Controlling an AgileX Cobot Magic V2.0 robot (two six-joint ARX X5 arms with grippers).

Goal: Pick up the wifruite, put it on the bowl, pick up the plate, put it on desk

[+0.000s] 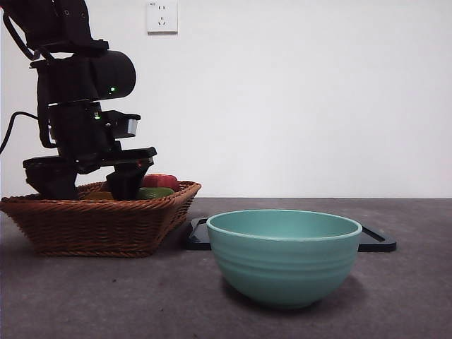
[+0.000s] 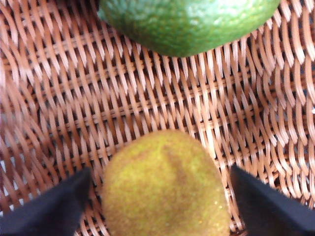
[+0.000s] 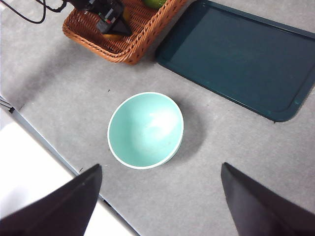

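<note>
Left pincer (image 2: 160, 196) is down inside the wicker basket (image 1: 99, 219), jaws spread wide on either side of the wifruite (image 2: 165, 187). A gap shows between each jaw and the fruit; no grip on it. The wifruite lies on the basket's woven floor, brownish-green and fuzzy. A green fruit (image 2: 189, 22) lies near it in the basket. In the front view a red fruit (image 1: 161, 181) shows over the rim beside the green one.

Bowl (image 1: 284, 256) stands upright on the surface (image 1: 409, 296), apart from the basket, nothing in it. A dark tray (image 3: 241, 59) lies flat behind the bowl, just beside the basket.

Right pincer (image 3: 160, 201) hangs high above the surface, off to the right of the bowl, jaws wide apart, holding nothing.
</note>
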